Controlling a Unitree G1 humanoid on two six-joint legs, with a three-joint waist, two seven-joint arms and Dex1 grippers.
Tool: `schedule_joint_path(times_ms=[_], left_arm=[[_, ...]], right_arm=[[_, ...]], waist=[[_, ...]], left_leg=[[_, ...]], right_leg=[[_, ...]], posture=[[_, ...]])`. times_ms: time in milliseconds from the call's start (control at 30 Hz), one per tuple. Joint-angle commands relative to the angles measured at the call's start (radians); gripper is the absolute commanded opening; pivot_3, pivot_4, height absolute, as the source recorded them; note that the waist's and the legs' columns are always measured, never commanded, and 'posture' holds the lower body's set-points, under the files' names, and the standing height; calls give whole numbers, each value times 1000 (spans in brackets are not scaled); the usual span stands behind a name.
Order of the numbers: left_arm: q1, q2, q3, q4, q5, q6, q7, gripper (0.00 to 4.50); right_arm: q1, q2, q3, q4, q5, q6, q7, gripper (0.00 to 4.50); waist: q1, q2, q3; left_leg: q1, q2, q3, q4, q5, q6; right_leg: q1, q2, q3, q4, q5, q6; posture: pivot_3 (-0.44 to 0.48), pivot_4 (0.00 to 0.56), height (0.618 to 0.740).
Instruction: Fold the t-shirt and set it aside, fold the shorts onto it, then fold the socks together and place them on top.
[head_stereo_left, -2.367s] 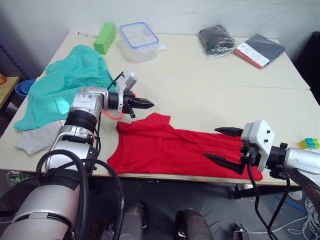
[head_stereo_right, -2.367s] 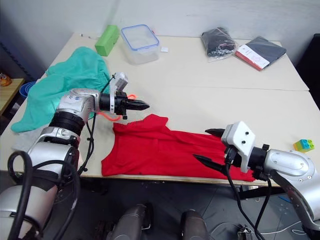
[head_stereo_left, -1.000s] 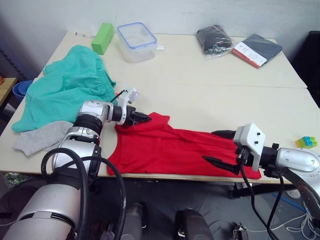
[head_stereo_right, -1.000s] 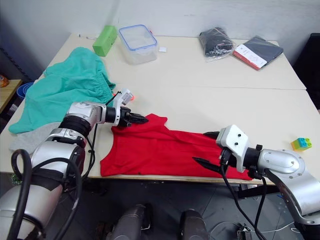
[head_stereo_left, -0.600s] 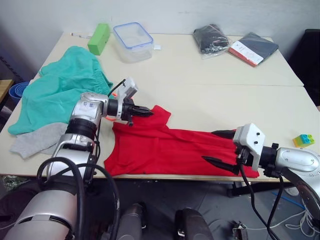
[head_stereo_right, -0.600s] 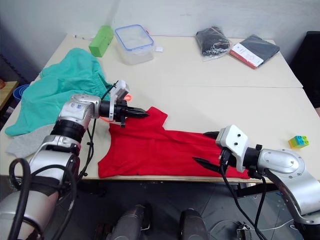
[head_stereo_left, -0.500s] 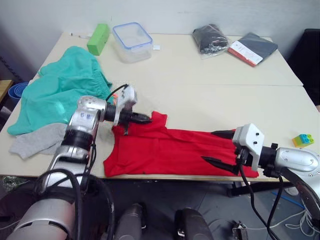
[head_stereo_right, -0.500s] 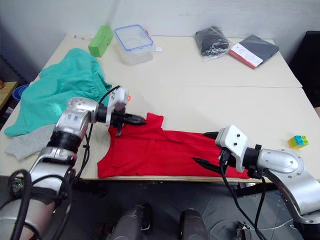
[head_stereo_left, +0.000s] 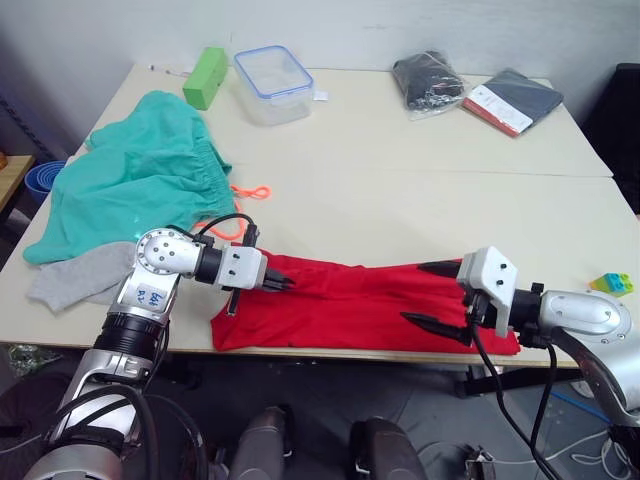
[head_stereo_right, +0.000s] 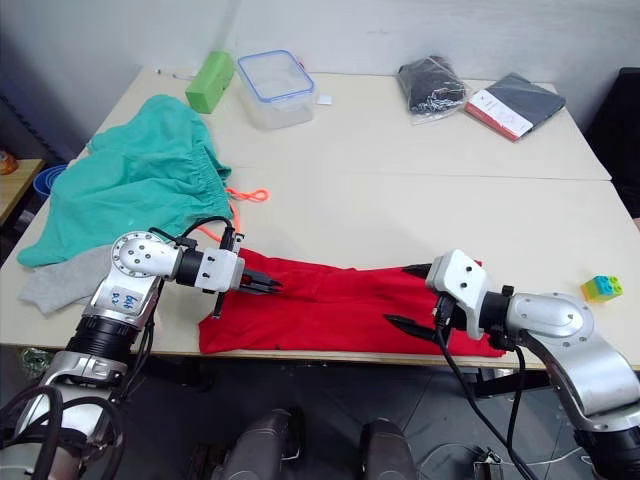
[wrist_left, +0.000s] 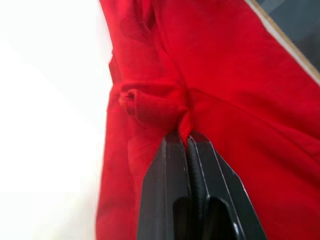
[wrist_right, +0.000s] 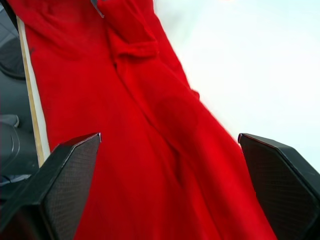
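T-shirt (head_stereo_left: 370, 305), red, lies in a long, narrow band along the near edge of the table (head_stereo_left: 420, 190), in the lower centre of the head views. We see our left gripper (head_stereo_left: 283, 283) at the band's left end, its two black fingers (wrist_left: 175, 200) pressed together on a bunched fold of the red cloth, as the left wrist view confirms. Our right gripper (head_stereo_left: 432, 296) sits over the band's right end with its fingers spread wide, one on each side of the cloth, pinching nothing. Shorts (head_stereo_left: 130, 185), teal-green, lie crumpled at the left of the frame, with their orange drawstring (head_stereo_left: 252, 192) trailing toward the centre. Socks (head_stereo_left: 75, 275), light grey, rest at the lower left, touching the shorts' near edge. Toward the upper part of the frame we note a green block (head_stereo_left: 205, 77), a clear plastic container (head_stereo_left: 272, 82), a black bagged cloth (head_stereo_left: 430, 80) and a dark flat package (head_stereo_left: 515, 98). A small toy brick (head_stereo_left: 615, 284) sits at the far right.
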Motion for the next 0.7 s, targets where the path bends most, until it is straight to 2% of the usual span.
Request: schedule_joint_path(times_ms=[33, 167, 400, 500, 567, 700], left_arm=[[8, 22, 4, -40, -25, 8, 5, 1211], [33, 60, 26, -113, -92, 117, -14, 2534], [92, 221, 82, -347, -319, 656, -68, 4474], [47, 219, 109, -333, -361, 787, -18, 4474], [-39, 186, 111, -240, -360, 907, 52, 4474], [-128, 128, 65, -133, -345, 1008, 69, 4474]], right_arm=[[-17, 3, -7, -6, -9, -16, 5, 4500], [-26, 3, -18, 18, -17, -5, 2, 4500], [-33, 15, -20, 39, -32, -9, -10, 4500], [-38, 22, -14, 39, -36, -9, -12, 4500], [-47, 34, -5, 41, -39, -8, -14, 4500], [-67, 48, 9, 44, -46, -8, -8, 4500]], waist=[[0, 0, 0], [-2, 0, 0], [-4, 0, 0], [0, 0, 0], [7, 0, 0], [4, 0, 0]], left_leg=[[0, 0, 0, 0, 0, 0], [0, 0, 0, 0, 0, 0], [0, 1, 0, -1, 1, -1], [1, 1, 0, -1, 1, -1], [0, 0, -1, -1, 1, -1], [0, -1, -1, -1, 1, 0]], right_leg=[[0, 0, 0, 0, 0, 0], [0, 0, -1, 0, 0, 0], [-1, 0, 3, 0, 0, 0], [0, 1, 4, 0, 0, 0], [0, 1, 4, 0, 0, 0], [0, 2, 3, 1, 0, 0]], posture=[[0, 150, 740], [0, 150, 740], [0, 150, 740], [0, 150, 740], [0, 150, 740], [0, 150, 740]])
